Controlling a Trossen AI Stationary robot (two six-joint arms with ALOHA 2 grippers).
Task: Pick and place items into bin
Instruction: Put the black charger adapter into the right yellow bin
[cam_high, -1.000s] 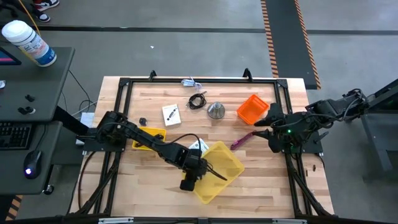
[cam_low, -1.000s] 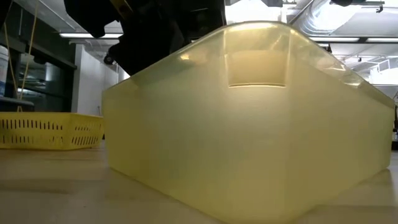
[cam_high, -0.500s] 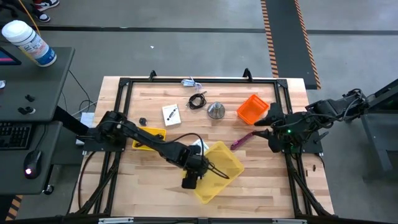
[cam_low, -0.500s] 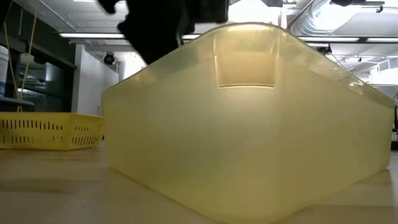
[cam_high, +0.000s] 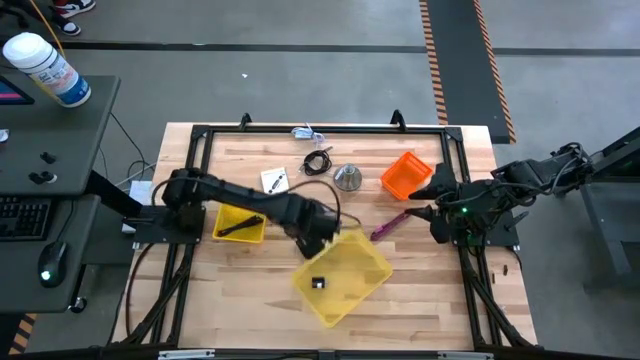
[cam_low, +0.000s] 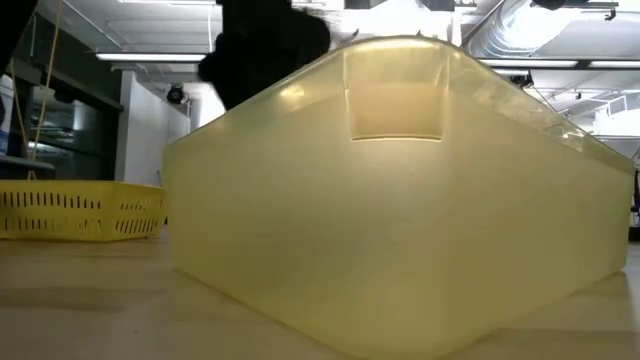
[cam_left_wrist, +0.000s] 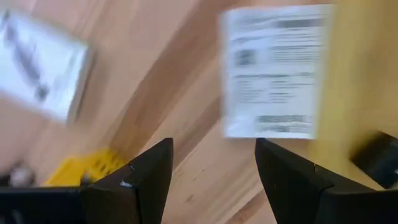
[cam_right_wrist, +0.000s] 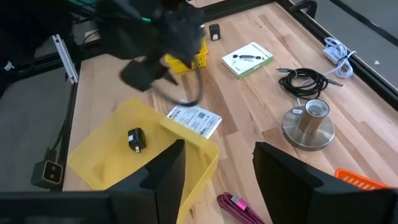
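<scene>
The left gripper (cam_high: 318, 238) is hovering by the yellow bin's (cam_high: 372, 268) far rim, its jaws spread and holding nothing, directly over the white printed label card (cam_left_wrist: 273, 71), which is lying flat on the wood with one edge tucked against the bin wall. That card looks thin, light and bendy, so it will likely resist a plain pinch from above; taking it by a free edge or sliding it along the wood seems the safer hold. A black plug adapter (cam_high: 318, 283) is sitting inside the bin already. The white box with black mark (cam_right_wrist: 247, 59) is lying further back, near the coiled black cable (cam_right_wrist: 305, 81), which is soft and springy and would best be taken across the bundle. The purple bundled cable (cam_high: 389, 224) is bendy and slim, lying just beside the right gripper (cam_high: 432, 204), which is waiting with its jaws parted and empty. The table (cam_high: 440, 300) is bare, smooth wooden planking inside a black frame, also carrying a silver cone-shaped metal piece (cam_right_wrist: 309, 124), an orange basket (cam_high: 406, 174) and a yellow slotted basket (cam_low: 80, 210); grey floor is surrounding it.
</scene>
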